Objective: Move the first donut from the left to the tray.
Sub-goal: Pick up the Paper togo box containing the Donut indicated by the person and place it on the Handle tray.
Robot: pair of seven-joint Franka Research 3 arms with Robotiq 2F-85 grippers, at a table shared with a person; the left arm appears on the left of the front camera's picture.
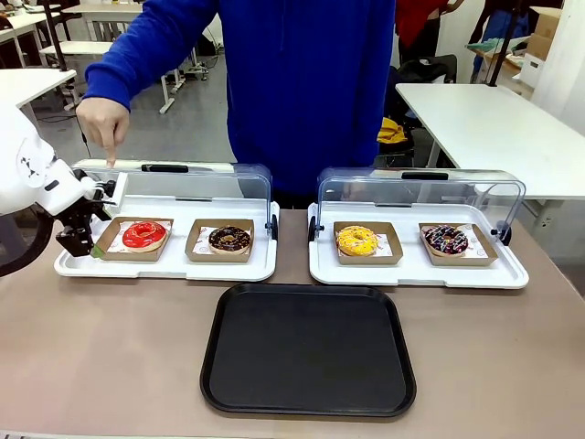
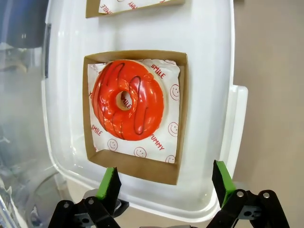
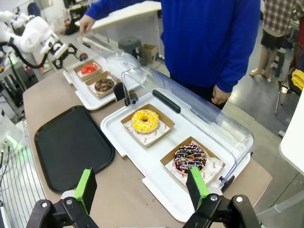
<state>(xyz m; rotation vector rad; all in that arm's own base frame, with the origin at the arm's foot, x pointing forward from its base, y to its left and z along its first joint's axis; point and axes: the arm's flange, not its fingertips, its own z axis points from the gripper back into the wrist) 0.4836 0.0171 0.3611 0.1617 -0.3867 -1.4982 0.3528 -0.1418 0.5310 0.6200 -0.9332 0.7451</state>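
You are looking at the tray lying nearest you, at the middle of the table. Your right gripper is hanging above the table's right end, its jaws spread wide and gripping nothing.

Just past the tray, the left white tray and the right white tray are sitting side by side, each carrying 2 donuts. The red donut is resting in its holder at the left end of the left white tray, apart from the tray, with a brown donut on its right. Your left gripper is hovering at that white tray's left edge, just beside the holder. Its jaws are standing wide, and its green pads are pointing at the holder's near side and gripping nothing. A yellow donut and a sprinkled donut are sitting on the right white tray.

Behind the donuts, 2 clear lids are standing open. Farthest off, a person's hand is pointing 1 finger down at the left lid's left end.
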